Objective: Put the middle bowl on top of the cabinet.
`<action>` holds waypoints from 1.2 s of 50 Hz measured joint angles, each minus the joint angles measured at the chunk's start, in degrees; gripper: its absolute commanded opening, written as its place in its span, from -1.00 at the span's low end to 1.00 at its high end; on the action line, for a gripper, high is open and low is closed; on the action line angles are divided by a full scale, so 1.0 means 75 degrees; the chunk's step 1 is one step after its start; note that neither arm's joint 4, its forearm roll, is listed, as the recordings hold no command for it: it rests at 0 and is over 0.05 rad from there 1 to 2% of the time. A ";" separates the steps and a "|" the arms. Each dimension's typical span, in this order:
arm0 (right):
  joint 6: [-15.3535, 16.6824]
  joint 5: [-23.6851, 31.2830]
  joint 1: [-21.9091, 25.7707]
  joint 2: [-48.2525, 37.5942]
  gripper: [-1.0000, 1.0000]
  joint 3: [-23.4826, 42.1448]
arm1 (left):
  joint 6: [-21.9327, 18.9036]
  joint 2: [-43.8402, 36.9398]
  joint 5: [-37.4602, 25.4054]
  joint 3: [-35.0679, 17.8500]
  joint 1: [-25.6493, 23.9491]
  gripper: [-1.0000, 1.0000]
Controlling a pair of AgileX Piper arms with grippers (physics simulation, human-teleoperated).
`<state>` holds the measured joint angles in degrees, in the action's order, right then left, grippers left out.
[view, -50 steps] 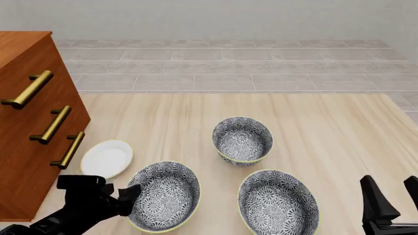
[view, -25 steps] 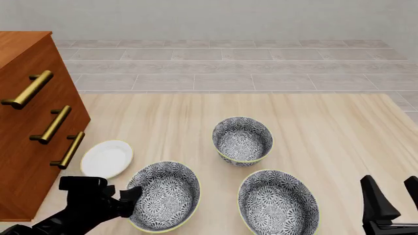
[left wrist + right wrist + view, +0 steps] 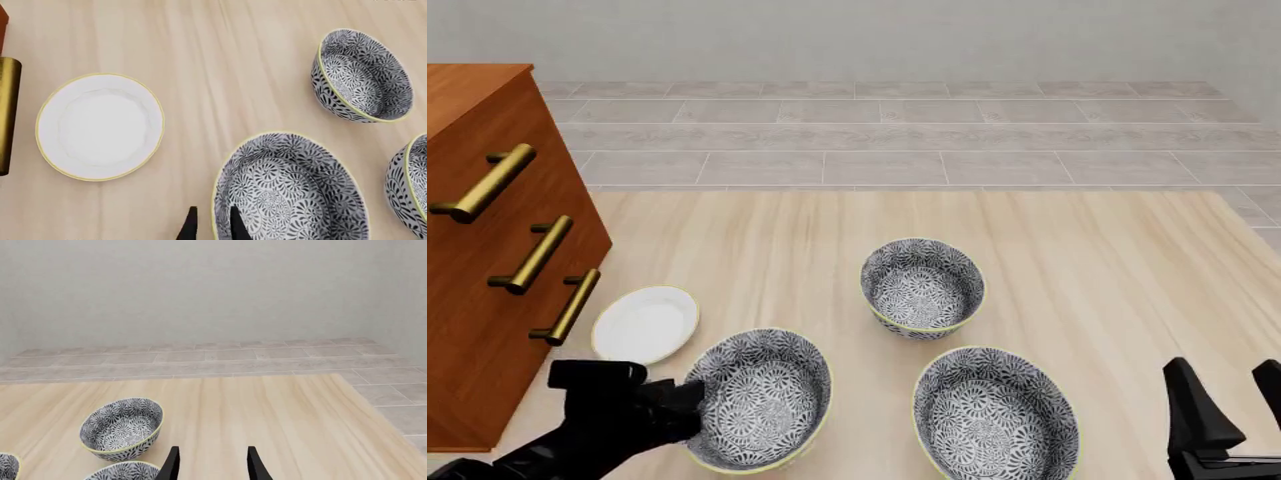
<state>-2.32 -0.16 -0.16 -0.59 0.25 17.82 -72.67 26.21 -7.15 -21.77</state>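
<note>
Closest to me, the left gripper (image 3: 212, 223) was pinching the near rim of the middle bowl (image 3: 293, 192), one finger inside the wall and one outside. I took that bowl for the middle one by size. It sat on the table (image 3: 1094, 260) at the near left, just beside the white dish (image 3: 645, 324). My worry was the grip: one thin edge pinch on a deep, heavy-looking bowl, so I figured it could swing down or slip out once lifted. The right gripper (image 3: 210, 462) hung spread and empty at the near right, no help if that happened. The big bowl (image 3: 997, 418) sat close on the other side, so a sloppy swing could have clipped it, and dragging left instead of lifting could have shoved the dish. The small bowl (image 3: 922, 287) further back was well out of the way. Furthest off on the left stood the cabinet (image 3: 474, 330), much taller than the bowls, with brass handles (image 3: 481, 184) sticking out. Going too low would have knocked the bowl into those or the top edge.
</note>
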 measured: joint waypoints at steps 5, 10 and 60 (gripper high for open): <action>-0.0007 -0.0004 0.0000 -0.0001 1.00 -0.0002 | -0.0011 0.0062 -0.0038 -0.0019 0.0020 -1.00; -0.0012 -0.0006 -0.0001 -0.0004 1.00 0.0001 | -0.0023 0.0087 -0.0037 -0.0022 0.0025 -1.00; -0.0154 -0.0009 -0.0059 0.0024 1.00 -0.0009 | -0.0187 0.0456 -0.1462 -0.0860 -0.0159 -1.00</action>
<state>-3.47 -0.22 -0.60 -0.41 0.18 16.42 -69.25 15.24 -13.61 -22.97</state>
